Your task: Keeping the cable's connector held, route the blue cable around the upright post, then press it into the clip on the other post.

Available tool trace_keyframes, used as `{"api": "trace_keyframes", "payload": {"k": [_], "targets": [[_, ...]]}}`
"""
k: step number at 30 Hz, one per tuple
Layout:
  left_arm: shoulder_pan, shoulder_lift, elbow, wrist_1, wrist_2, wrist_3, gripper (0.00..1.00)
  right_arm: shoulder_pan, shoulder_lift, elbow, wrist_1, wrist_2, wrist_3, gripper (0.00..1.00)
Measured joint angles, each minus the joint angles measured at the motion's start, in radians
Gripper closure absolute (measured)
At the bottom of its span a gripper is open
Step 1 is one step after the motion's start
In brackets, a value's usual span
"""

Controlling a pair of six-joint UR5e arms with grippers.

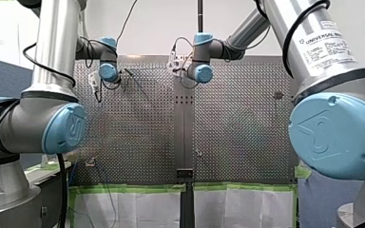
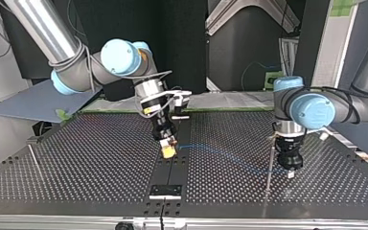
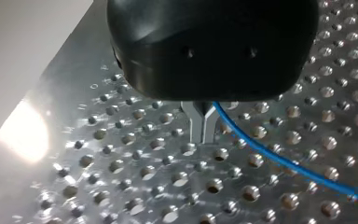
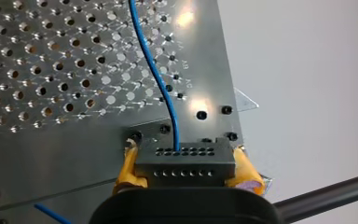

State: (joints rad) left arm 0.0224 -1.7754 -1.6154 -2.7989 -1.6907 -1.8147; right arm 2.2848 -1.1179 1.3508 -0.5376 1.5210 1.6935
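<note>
In the right wrist view my right gripper (image 4: 189, 173) is shut on the black connector (image 4: 185, 157), held between its yellow pads (image 4: 248, 179). The blue cable (image 4: 154, 70) leaves the connector and runs over the perforated table (image 4: 51, 60). The top view shows that gripper (image 2: 168, 151) near the table's middle. There the cable (image 2: 225, 155) stretches to my left gripper (image 2: 291, 173), which stands just beside the thin upright post (image 2: 270, 163). In the left wrist view its metal fingers (image 3: 196, 125) are shut, and the cable (image 3: 279, 161) comes out at their root. The clip post (image 2: 33, 158) stands at the top view's far left.
A black bracket (image 2: 165, 191) sits at the table's near edge in the top view, on the dark centre strip (image 2: 175, 167). Green tape (image 1: 133, 188) lines the table's edge in the front view. A dark rod (image 4: 328, 190) crosses beside my right gripper.
</note>
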Motion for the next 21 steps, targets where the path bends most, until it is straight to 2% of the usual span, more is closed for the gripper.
{"api": "trace_keyframes", "payload": {"k": [9,13,21], "targets": [[-0.013,-0.020,0.000,-0.004,0.024,-0.020,0.98,-0.001,0.068,0.001,0.022,0.001,-0.025,1.00],[-0.016,-0.029,0.000,-0.005,0.024,-0.037,0.98,0.002,0.112,0.009,0.033,0.005,-0.042,1.00],[-0.026,-0.063,0.000,-0.003,0.024,-0.057,0.98,0.001,0.193,0.030,0.035,0.025,-0.051,1.00]]}}
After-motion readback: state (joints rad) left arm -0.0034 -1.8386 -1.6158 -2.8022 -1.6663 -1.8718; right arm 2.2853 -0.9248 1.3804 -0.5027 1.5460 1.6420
